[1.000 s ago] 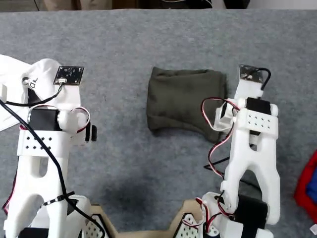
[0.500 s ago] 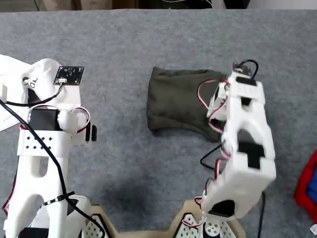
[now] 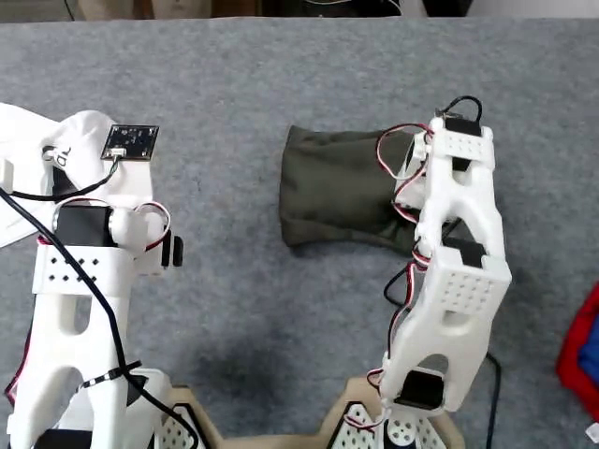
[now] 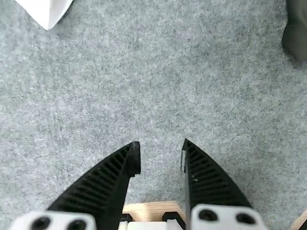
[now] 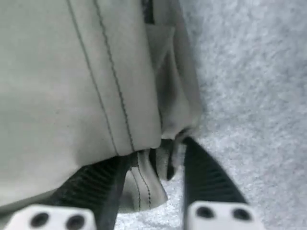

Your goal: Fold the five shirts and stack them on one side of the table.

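my right claw (image 5: 158,153) is down at the edge of the olive shirt (image 5: 72,72), its two fingers apart. one finger (image 5: 204,182) rests on the bare grey table (image 5: 259,72) just beside the cloth. the other lies partly under the shirt's stitched hem, so the loose corner of the fabric hangs into the gap between them. the fingers straddle that corner and are not pressed together on it. the rest of the shirt spreads away from the claw in folded layers, with two seam lines running along the top layer.

in the high view my right arm stretches over the right end of the olive shirt (image 3: 337,192) and hides that end. the shirt sits folded into a rough rectangle at the middle of the table (image 3: 234,75), between my two arms and nearer the right one.

my left claw (image 4: 160,146) hangs over bare table with its fingers a little apart and nothing between them. from there the olive shirt (image 4: 297,28) shows as a dark corner well off to one side. a white shirt (image 4: 45,9) pokes in at the far edge.

in the high view the white shirt (image 3: 28,140) lies rumpled at the table's left edge, partly under my left arm. a red and blue cloth (image 3: 585,346) lies at the right edge, well apart from the olive shirt.
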